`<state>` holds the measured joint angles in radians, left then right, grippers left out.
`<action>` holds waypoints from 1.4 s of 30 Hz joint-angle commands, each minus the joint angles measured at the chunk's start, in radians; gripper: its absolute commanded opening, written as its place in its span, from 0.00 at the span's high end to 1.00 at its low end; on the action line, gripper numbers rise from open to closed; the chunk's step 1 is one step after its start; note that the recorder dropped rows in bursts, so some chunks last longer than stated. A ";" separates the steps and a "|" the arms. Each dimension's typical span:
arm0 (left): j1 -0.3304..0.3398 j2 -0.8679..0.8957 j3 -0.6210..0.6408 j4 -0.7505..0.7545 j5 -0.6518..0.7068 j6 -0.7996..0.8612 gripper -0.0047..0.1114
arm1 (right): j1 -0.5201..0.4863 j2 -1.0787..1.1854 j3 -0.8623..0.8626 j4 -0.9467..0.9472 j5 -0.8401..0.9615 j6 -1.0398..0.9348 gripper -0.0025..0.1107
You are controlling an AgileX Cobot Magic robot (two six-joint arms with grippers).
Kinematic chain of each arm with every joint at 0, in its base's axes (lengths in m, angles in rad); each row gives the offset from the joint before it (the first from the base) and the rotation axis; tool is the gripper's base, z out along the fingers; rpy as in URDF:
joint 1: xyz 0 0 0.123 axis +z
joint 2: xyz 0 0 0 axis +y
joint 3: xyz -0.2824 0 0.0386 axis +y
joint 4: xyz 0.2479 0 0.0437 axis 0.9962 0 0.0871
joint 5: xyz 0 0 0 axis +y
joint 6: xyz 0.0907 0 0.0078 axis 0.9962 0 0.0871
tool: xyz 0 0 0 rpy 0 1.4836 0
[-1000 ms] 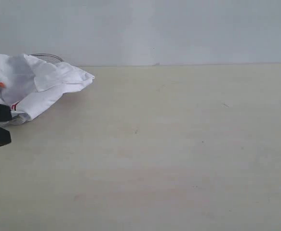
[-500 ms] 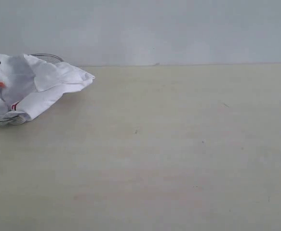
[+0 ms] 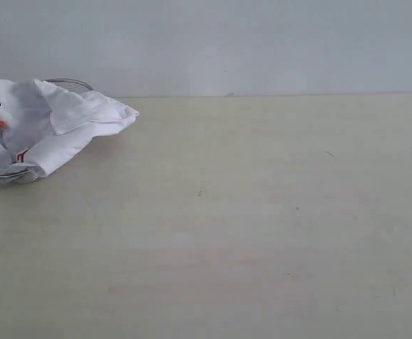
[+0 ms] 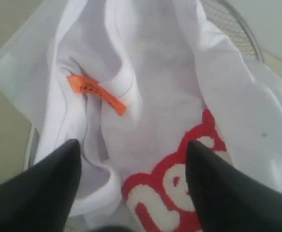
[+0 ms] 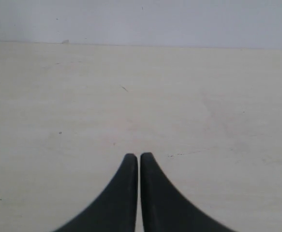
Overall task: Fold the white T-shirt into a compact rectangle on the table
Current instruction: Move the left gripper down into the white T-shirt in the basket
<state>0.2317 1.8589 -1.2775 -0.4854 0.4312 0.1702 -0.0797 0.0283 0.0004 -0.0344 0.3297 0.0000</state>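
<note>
The white T-shirt [image 3: 50, 131] lies crumpled in a wire basket [image 3: 68, 84] at the far left edge of the desk [image 3: 262, 226], with one fold spilling over the rim toward the middle. The left hand [image 4: 133, 144] hangs over the heap, fingers [image 4: 53, 188] wide apart and gripping nothing. Between them show the orange tag [image 4: 96, 94] and part of the red lettering [image 4: 179, 179]. Whether the tips touch the cloth cannot be told. The right hand [image 5: 139, 157] is well apart from the shirt, over bare desk — its fingers pressed together, empty.
</note>
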 commanded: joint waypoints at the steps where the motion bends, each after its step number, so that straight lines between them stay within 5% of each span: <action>1: 0.005 0.047 -0.042 0.005 0.014 0.010 0.45 | -0.007 -0.006 0.000 -0.002 -0.008 0.000 0.98; 9: 0.007 0.055 -0.049 0.241 0.055 -0.070 0.42 | -0.007 -0.006 0.000 -0.002 -0.008 0.000 0.98; 15: -0.003 0.067 -0.049 0.187 0.122 -0.057 0.42 | -0.007 -0.006 0.000 -0.002 -0.008 0.000 0.98; 19: -0.035 0.106 -0.058 0.102 0.043 -0.007 0.42 | -0.007 -0.006 0.000 -0.002 -0.008 0.000 0.98; 32: -0.033 0.216 -0.325 0.058 0.029 0.001 0.42 | -0.007 -0.006 0.000 -0.002 -0.008 0.000 0.98; 42: -0.022 0.294 -0.464 0.293 0.170 -0.100 0.42 | -0.007 -0.006 0.000 -0.002 -0.005 0.000 0.98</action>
<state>0.2091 2.1241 -1.7203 -0.2400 0.5468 0.1016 -0.0797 0.0283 0.0004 -0.0344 0.3297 0.0000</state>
